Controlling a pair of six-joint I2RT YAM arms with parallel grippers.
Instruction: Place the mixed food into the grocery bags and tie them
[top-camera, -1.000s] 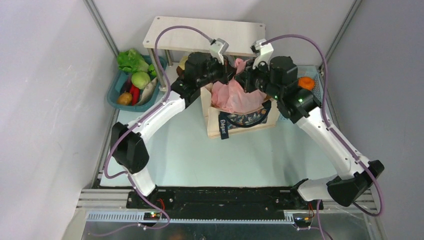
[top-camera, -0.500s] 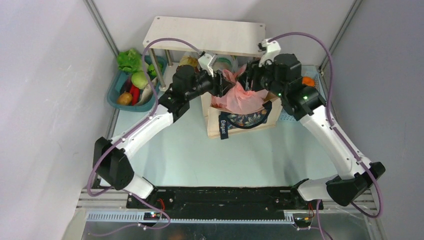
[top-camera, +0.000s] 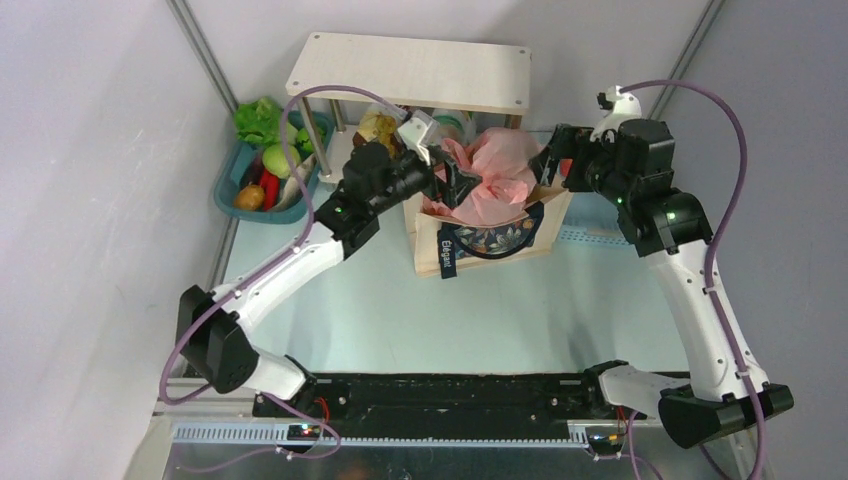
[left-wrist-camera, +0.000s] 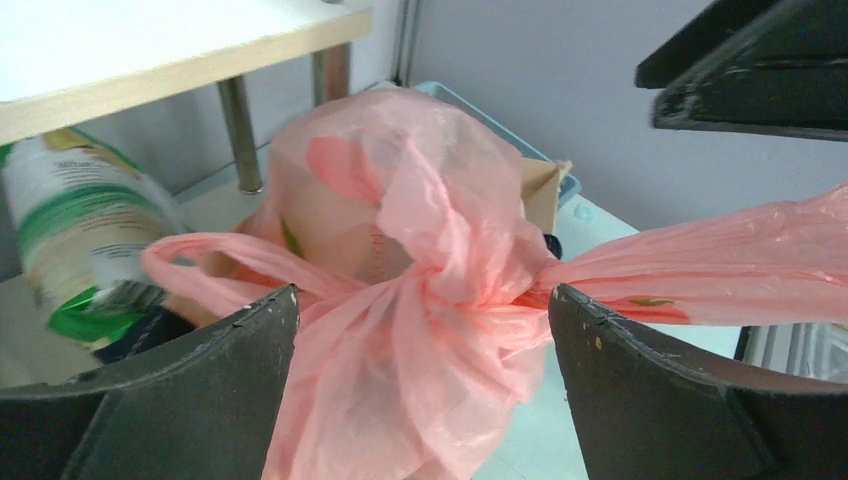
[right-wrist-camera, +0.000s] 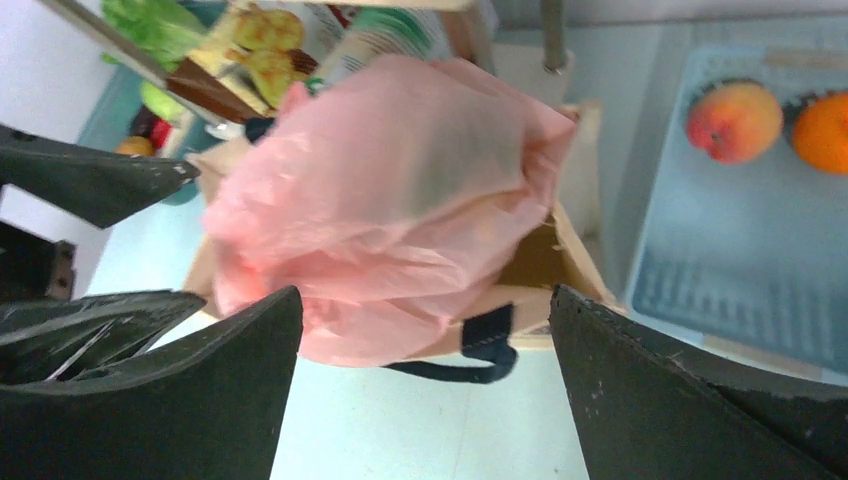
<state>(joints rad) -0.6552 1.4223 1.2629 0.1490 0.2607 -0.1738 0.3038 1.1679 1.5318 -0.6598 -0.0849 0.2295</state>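
The knotted pink bag (top-camera: 495, 175) sat in the beige tote (top-camera: 480, 243) on the tabletop (top-camera: 400, 310), its tails running left to right. The left tool (top-camera: 447, 183) and right tool (top-camera: 553, 168) flanked it, both spread wide and gripping nothing, the left nearer the knot.

Overhead and close wrist cameras share the pink bag (top-camera: 495, 175).

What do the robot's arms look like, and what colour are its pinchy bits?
The left arm and right arm are both white tubes with chunky black joints. A purple cable loops along each one, and a small green light glows on the right arm. The left tool and right tool each have two broad black fingers, scuffed at the edges.
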